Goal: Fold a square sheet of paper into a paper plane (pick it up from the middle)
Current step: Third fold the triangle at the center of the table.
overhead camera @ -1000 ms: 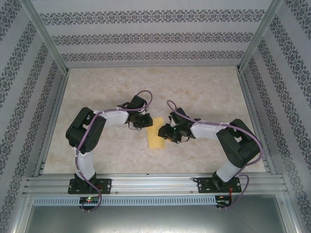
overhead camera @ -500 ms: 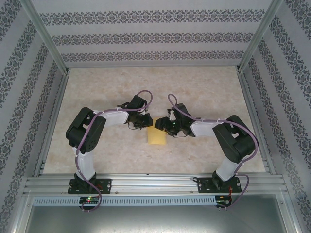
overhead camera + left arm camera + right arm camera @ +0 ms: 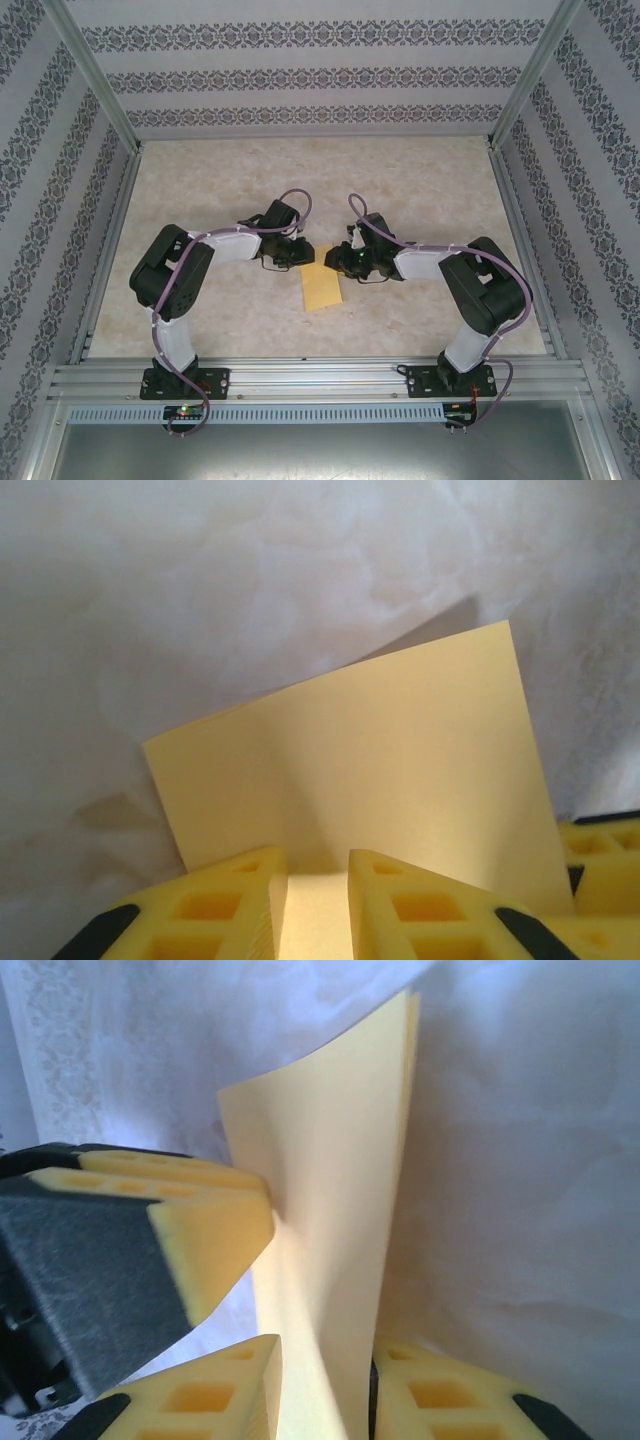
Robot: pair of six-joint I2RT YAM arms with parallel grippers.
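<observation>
We have the folded paper (image 3: 321, 288) at mid-table, the left gripper (image 3: 317, 900) and the right gripper (image 3: 325, 1400) each part open at its far edge, the right one still closing.

square sheet of paper (image 3: 322, 288) | yellow-orange | folded double | mid-table, far edge lifted

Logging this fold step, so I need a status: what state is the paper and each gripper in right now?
paper: folded double, lifted, pinched by neither gripper.
left gripper: part open at the paper's edge.
right gripper: closing on the folded paper, layers between its fingers.
</observation>
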